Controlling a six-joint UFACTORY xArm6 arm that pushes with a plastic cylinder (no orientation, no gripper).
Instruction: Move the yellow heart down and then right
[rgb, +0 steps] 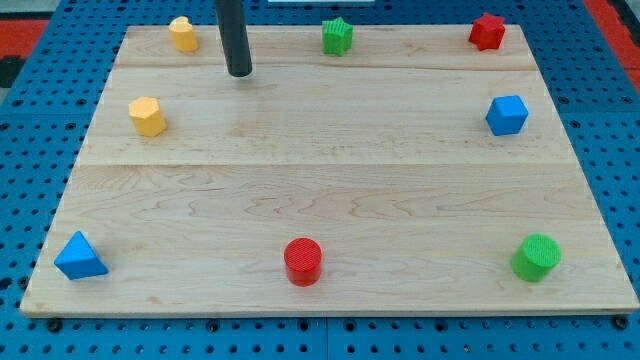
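Note:
The yellow heart (182, 33) lies at the top left corner of the wooden board (330, 190). My tip (239, 73) rests on the board to the right of the heart and a little below it, apart from it. A second yellow block, a hexagon (147, 116), lies lower on the left side, below the heart and to the left of my tip.
A green star (338, 36) sits at the top middle, a red block (487, 31) at the top right, a blue cube (507, 115) on the right. A blue triangle (79, 256), red cylinder (303, 261) and green cylinder (537, 257) lie along the bottom.

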